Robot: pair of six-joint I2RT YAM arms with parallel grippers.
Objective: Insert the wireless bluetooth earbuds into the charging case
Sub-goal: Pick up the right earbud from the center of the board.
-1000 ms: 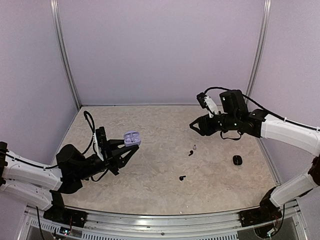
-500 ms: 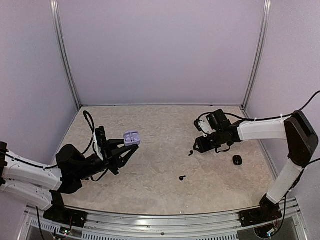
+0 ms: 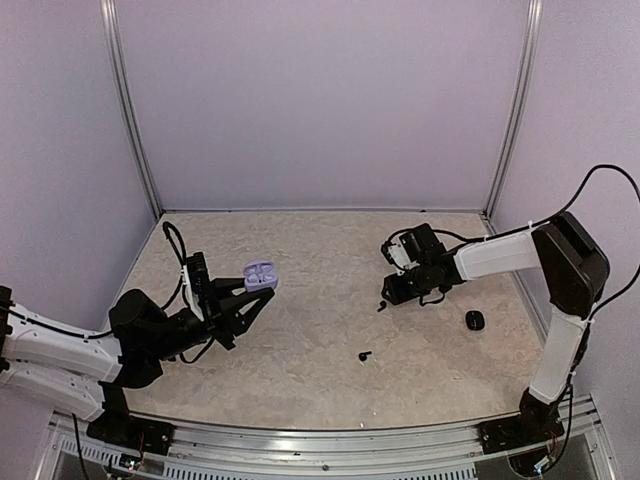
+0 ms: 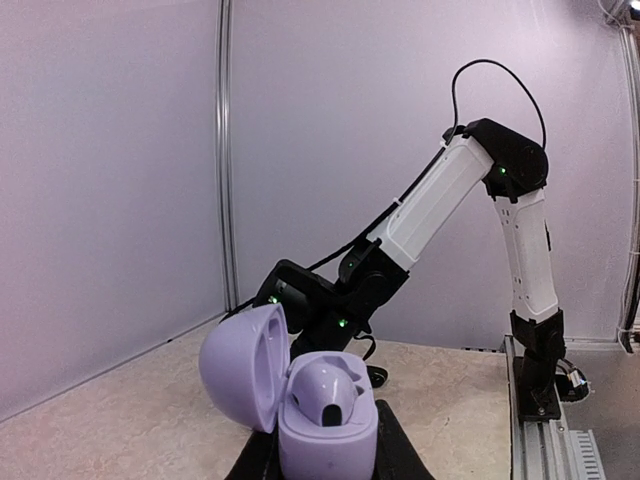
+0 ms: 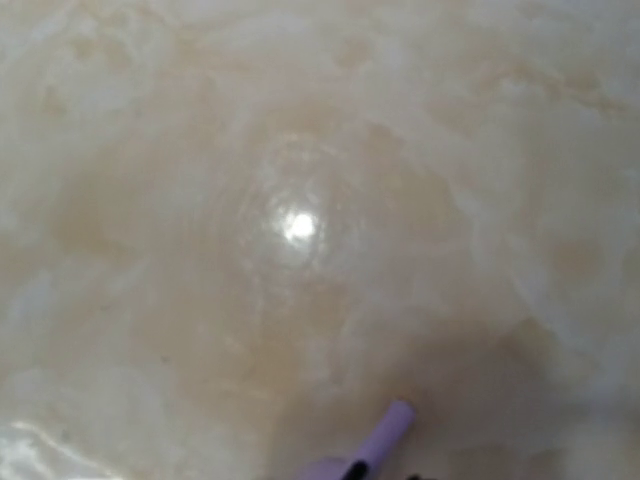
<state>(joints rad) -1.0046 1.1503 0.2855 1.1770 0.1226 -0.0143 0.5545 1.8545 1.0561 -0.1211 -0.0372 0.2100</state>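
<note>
1. The table (image 3: 300, 370) has all the loose bits on its right half. The right arm (image 3: 500, 255) reaches across and down to it.
2. The purple case (image 3: 261, 274) is held up off the table on the left side. Its lid is swung open and the left gripper (image 3: 252, 292) is clamped tight on its base. It looks like one pale bud (image 4: 333, 388) is seated inside, but I'm not sure.
3. A small black case (image 3: 474, 320) sits on the table, off to the right of the action.
4. The right gripper (image 3: 396, 292) is pressed low against the table. Its camera shows only stone and the stem of a pale earbud (image 5: 388, 430) at the bottom edge. I can't tell how wide the jaws are, or whether they have the bud.
5. Two black earbuds are loose on the table, one (image 3: 381, 306) just beside that gripper and one (image 3: 364, 355) nearer the front.

My read is that this is the pickup step for the pale bud. The next move needs a clean pinch on that tiny stem, then a lift and a carry over to the open purple case.
</note>
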